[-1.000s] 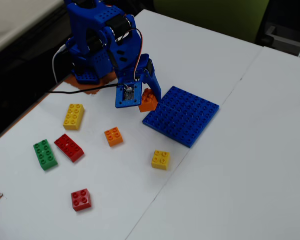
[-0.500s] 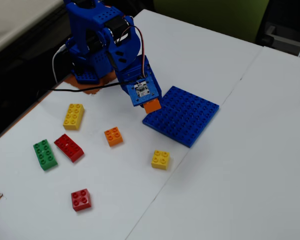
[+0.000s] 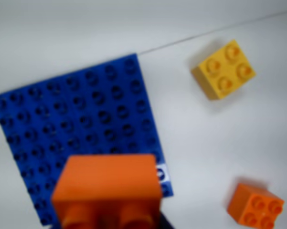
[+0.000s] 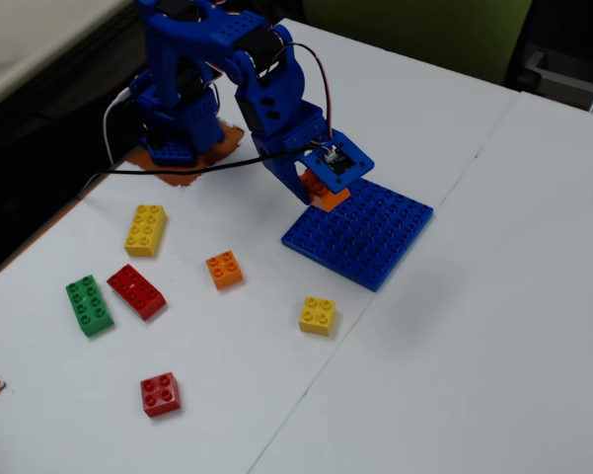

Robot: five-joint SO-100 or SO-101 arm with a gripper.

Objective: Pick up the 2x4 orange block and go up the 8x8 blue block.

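Note:
The 2x4 orange block [image 3: 107, 188] fills the bottom of the wrist view, held in my gripper above the near edge of the 8x8 blue block [image 3: 86, 109]. In the fixed view the gripper [image 4: 321, 196] is shut on the orange block [image 4: 328, 197], just over the far left part of the blue baseplate [image 4: 370, 237]. The fingers themselves are hidden behind the block in the wrist view. I cannot tell if the block touches the plate.
A yellow 2x2 brick [image 3: 224, 70] [image 4: 318, 315] and a small orange 2x2 brick [image 3: 256, 206] [image 4: 224, 269] lie beside the plate. A yellow 2x4 [image 4: 145, 229], a red 2x4 [image 4: 136, 291], a green 2x4 [image 4: 89, 304] and a red 2x2 [image 4: 160, 394] lie at left. The arm base [image 4: 178, 99] stands behind.

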